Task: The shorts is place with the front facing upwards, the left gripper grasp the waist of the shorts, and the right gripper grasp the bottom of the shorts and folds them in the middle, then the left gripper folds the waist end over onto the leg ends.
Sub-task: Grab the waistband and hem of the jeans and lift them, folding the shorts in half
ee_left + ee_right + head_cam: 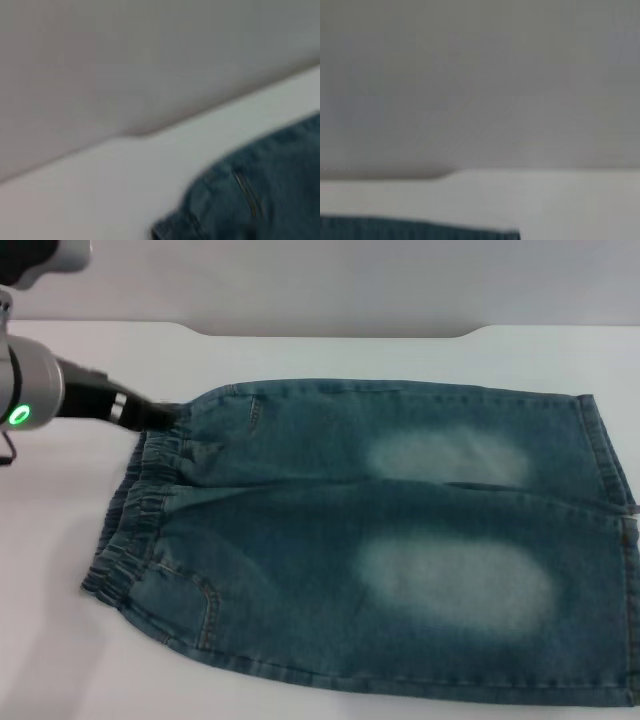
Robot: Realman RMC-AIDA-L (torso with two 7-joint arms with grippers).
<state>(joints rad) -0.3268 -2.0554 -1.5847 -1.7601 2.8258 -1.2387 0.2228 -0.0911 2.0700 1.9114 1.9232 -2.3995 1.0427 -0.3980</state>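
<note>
The blue-green denim shorts [400,540] lie spread flat on the white table [50,640], with two pale faded thigh patches facing up. The elastic waist [135,520] is at the left, and the hemmed leg ends [610,480] reach the right edge of the head view. My left gripper [160,418], on the arm with the green light, hovers open above the far corner of the waist, not touching the fabric. The left wrist view shows that corner of the shorts [260,200] close up. The right wrist view shows only a strip of denim [420,229]. My right gripper is out of view.
The table's far edge [340,332] runs behind the shorts, with a grey wall beyond it. Bare white tabletop lies left of the waist and between the shorts and the far edge.
</note>
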